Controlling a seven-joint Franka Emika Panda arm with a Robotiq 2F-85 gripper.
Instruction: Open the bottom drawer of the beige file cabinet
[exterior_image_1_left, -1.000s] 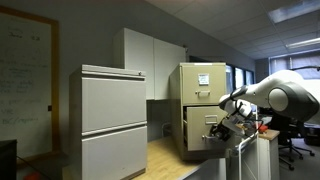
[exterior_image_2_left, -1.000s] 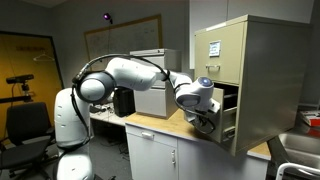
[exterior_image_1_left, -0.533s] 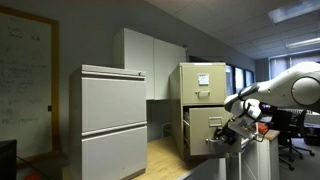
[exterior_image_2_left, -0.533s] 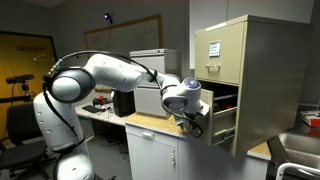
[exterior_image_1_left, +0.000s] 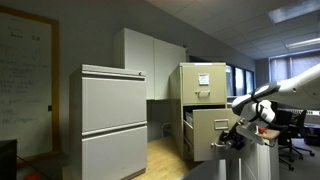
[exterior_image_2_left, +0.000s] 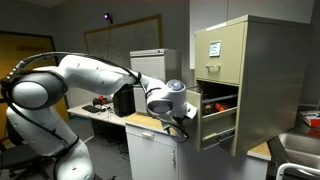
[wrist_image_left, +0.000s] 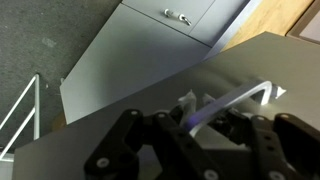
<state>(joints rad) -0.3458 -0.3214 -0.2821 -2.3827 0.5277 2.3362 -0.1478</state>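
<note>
I am holding my arm stretched low across the table (exterior_image_2_left: 150, 123); my tool (exterior_image_2_left: 185, 122) is at the single handle (wrist_image_left: 238, 99) of the pulled-out bottom drawer (exterior_image_2_left: 216, 128); the cabinet (exterior_image_2_left: 262, 70) is showing two drawers.

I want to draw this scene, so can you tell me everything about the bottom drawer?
The bottom drawer is a tan metal box with a flat rectangular front and a small silvery handle. It is pulled well out of the beige cabinet and sits level, with its long side showing in an exterior view. The gripper is right at the front by the handle, but I cannot tell whether it is squeezing it. The inside is partly in view, with something orange-red in it.
</note>
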